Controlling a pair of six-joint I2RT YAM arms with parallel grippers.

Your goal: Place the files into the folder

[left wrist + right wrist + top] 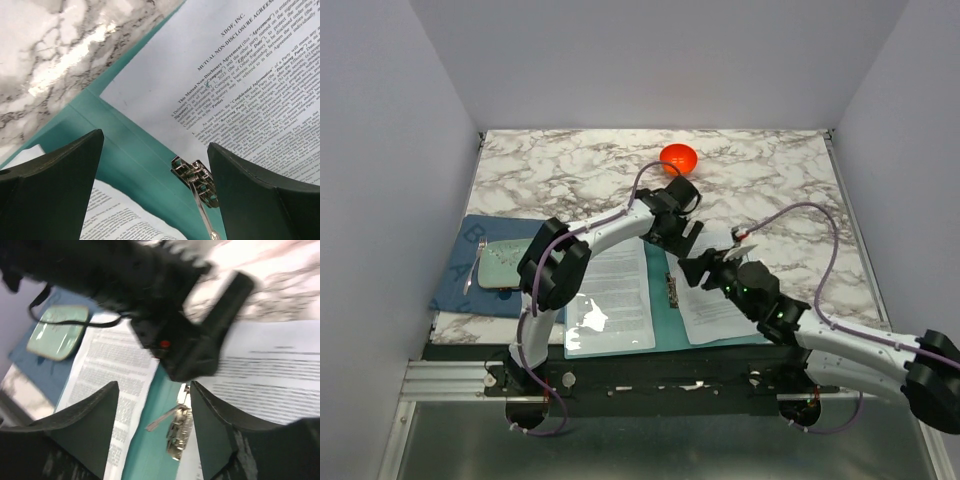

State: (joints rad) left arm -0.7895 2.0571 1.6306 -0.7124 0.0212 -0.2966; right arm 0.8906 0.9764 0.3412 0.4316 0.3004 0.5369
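Marble tabletop point(570, 160): white printed sheets point(705, 315) on the flat teal folder point(665, 325) look floppy, pinch an edge; left gripper point(682, 236) and right gripper point(700, 268) gape empty

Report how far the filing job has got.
Done: the files lie on the open folder, sheets on both sides of its metal clip. In hand: nothing; the left gripper and right gripper hover open above the clip. Left: whether the sheets are clipped is unclear, and the folder is not closed.
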